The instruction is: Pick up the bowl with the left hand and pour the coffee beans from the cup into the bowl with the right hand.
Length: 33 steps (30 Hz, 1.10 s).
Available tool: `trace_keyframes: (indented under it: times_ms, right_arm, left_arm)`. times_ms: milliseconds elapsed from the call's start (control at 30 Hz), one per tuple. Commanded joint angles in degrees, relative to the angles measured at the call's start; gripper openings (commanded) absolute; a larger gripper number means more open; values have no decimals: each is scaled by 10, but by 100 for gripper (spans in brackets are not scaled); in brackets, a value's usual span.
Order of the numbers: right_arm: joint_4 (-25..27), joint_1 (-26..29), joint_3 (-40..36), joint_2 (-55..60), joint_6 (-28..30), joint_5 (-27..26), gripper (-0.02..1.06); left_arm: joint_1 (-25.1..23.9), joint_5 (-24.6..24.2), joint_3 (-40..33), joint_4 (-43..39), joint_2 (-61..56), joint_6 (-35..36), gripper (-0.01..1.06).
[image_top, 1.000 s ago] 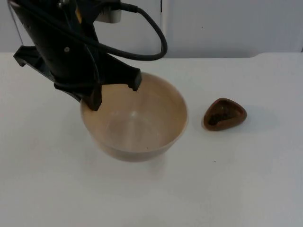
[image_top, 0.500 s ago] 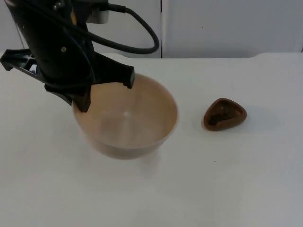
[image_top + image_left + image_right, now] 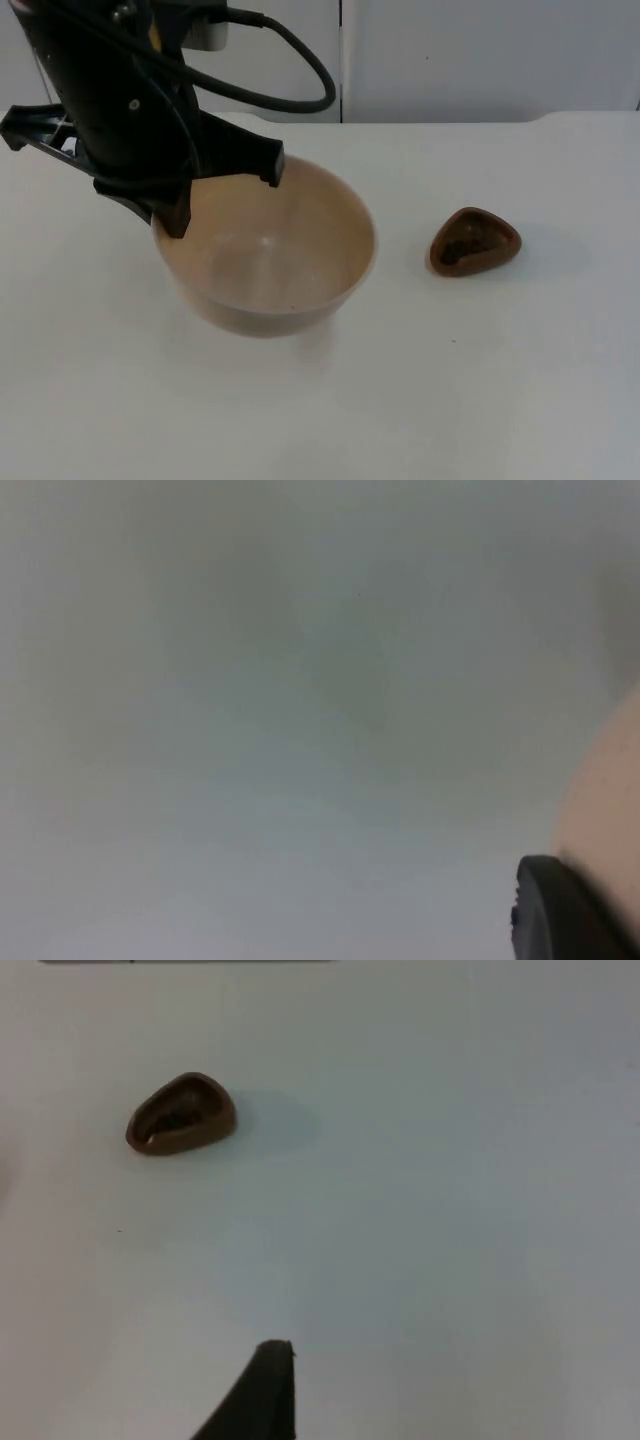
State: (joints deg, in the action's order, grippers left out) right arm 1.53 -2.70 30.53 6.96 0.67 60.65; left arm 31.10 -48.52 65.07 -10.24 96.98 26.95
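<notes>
A: From the top view, where are we? The left gripper (image 3: 222,200) straddles the left rim of the tan bowl (image 3: 265,255), one finger inside the wall and one outside, so the jaws look closed on that rim. Judging by the soft shadow under it, the bowl seems lifted off the white counter (image 3: 480,380).

B: So the pick-up half looks done. The small brown cup (image 3: 475,242) lies well apart from the bowl, toward the right arm's side, dark beans inside. The pour is all still to do, and the bowl is empty.

A: Left wrist view: one black fingertip against the bowl's pale wall (image 3: 610,800), counter behind. Little else can be made out.

B: Right wrist view: the cup (image 3: 182,1113) sits on the counter far ahead of the right gripper's one visible fingertip (image 3: 262,1395). That arm is moving. I cannot tell how its jaws stand; the other finger is cut off.
</notes>
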Motion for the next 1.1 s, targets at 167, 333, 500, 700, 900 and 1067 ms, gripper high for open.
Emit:
trace_keyframes:
  times_ms: [167,333,500,700,900,1067]
  right_arm:
    - [3,2,47,109,0,-96,105]
    - [3,2,93,187,0,-128,105]
    - [5,2,155,273,0,-125,105]
    - [5,2,238,389,4,-124,105]
    - [5,2,293,477,16,-124,105]
    - [5,2,332,537,20,-124,105]
  left_arm:
    - [1,-1,3,3,-4,8,0]
    - [1,-2,3,3,-4,9,0]
    - [1,-2,3,3,-4,17,0]
    - [1,-1,3,3,-4,20,0]
    - [1,-1,3,3,-4,20,0]
    - [1,-1,3,3,-4,20,0]
